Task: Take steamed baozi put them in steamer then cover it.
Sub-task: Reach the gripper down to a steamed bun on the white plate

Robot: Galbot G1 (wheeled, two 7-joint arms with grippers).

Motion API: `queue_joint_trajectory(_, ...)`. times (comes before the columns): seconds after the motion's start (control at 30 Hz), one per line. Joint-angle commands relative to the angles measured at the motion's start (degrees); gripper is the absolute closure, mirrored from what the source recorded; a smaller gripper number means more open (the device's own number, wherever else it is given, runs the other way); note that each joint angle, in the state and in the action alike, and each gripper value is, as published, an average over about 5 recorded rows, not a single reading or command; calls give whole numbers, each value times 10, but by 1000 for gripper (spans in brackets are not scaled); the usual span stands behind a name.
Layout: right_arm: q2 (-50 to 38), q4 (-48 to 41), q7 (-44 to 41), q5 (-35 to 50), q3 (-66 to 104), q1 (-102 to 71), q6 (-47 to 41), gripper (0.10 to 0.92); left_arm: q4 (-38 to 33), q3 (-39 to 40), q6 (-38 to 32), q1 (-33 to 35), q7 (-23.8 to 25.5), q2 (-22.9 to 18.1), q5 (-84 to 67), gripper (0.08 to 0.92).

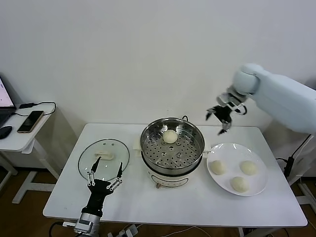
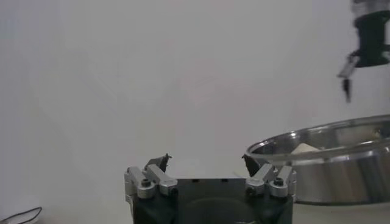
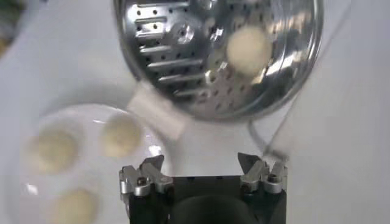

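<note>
On the white counter point(image 1: 197, 207), the left hand point(image 1: 105, 170) hovers high at the near-left part, its fingers spread wide and empty, tips over the near rim of the round clear glass cover with metal rim and white handle point(image 1: 103, 157), which lies flat at about 12 o'clock from that hand. A small side table point(image 1: 19, 138) at the far left carries a dark phone point(image 1: 30, 121).

At the counter's middle stands the round shiny stainless-steel steamer on a white base point(image 1: 172, 150), uncovered; one pale cream steamed baozi point(image 1: 170, 137) sits on its perforated tray, toward the far side. The steamer lies at roughly 3 o'clock from the left hand, well apart.

The right hand point(image 1: 223, 116) hangs in the air beyond the counter's far-right part, fingers wide and holding nothing. The bun in the steamer lies at about 8 o'clock from it. The flat white plate point(image 1: 260, 185), just beside the steamer's right flank, holds three more off-white buns at about 6 o'clock from the right hand, with nothing between hand and plate.
</note>
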Motion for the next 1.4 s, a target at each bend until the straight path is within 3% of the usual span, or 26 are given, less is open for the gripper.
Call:
queue_joint_trajectory(0.03, -69, 3, 29, 83, -61, -49, -76, 203, 1, 0, 0, 0, 0, 0, 0, 177)
queue_joint_trajectory(0.43, -13, -39, 83, 71, -3, -149, -78, 203, 7, 0, -2, -2, 0, -2, 1, 177)
queue_joint_trajectory(1.13, 31, -82, 93, 34, 32, -197, -72, 204, 15, -3, -8, -2, -2, -1, 1, 177)
queue_joint_trajectory(1.4, 32, -82, 98, 34, 37, -195, -67, 315, 12, -3, -9, -2, -3, -1, 1, 177)
